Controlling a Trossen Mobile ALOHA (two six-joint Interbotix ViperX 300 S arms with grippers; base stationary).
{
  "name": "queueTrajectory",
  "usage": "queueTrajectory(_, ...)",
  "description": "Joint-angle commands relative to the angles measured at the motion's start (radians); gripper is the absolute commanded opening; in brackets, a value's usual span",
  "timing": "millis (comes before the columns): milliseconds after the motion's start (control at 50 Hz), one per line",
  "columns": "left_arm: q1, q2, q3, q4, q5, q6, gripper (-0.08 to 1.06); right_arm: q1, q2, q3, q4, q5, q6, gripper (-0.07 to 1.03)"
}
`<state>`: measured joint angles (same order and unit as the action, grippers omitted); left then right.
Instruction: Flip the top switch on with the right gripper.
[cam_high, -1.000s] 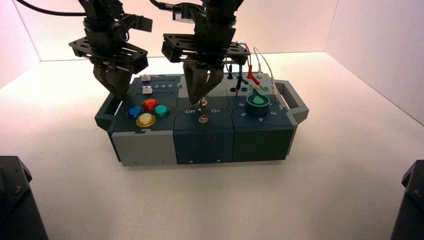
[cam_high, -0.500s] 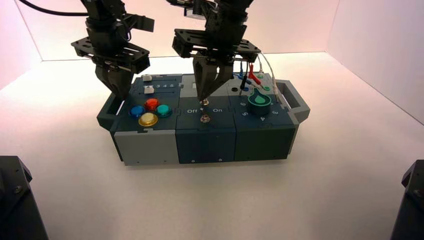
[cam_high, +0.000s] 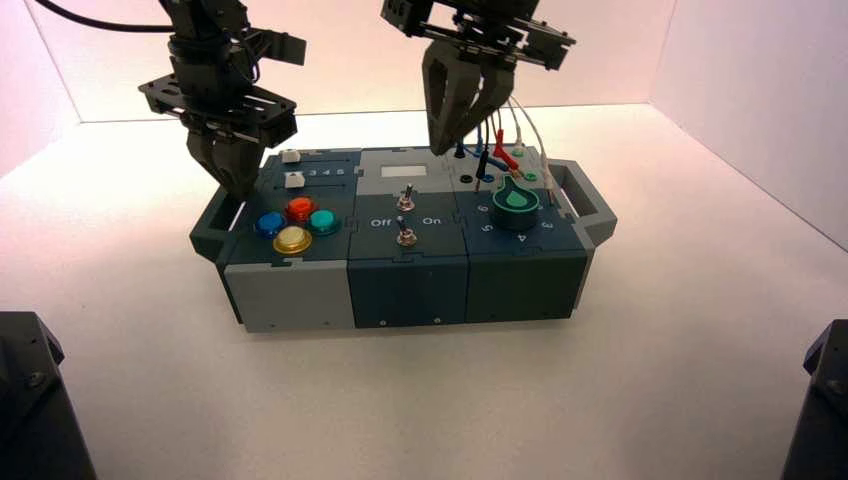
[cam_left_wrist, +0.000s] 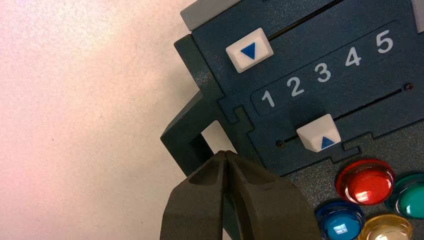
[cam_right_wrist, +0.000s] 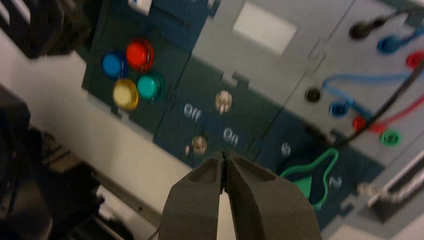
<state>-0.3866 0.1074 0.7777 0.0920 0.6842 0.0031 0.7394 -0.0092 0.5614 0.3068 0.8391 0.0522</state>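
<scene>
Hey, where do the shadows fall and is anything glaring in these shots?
High view: the table is brightest behind the box, which throws a soft shadow along its front foot; the right gripper hangs above the box's rear, the left gripper over its left end. Left wrist view: white glints on the red button. Right wrist view: the top switch shines pale.

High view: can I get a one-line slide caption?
Right gripper raised clear above the box, top switch free; left gripper at the box's left end.
</scene>
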Motion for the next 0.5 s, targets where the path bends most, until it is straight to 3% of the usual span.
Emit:
queueTrajectory(20,-0.002,0.064,0.014,0.008,0.005,0.031,-0.03,0.005,-0.008,0.002,0.011,0.014,0.003,-0.02)
queueTrajectory(500,-0.005,0.061,0.006,0.008,0.014,0.037,-0.03,0.063,0.057,0.009,0.018,-0.006,-0.006,-0.02)
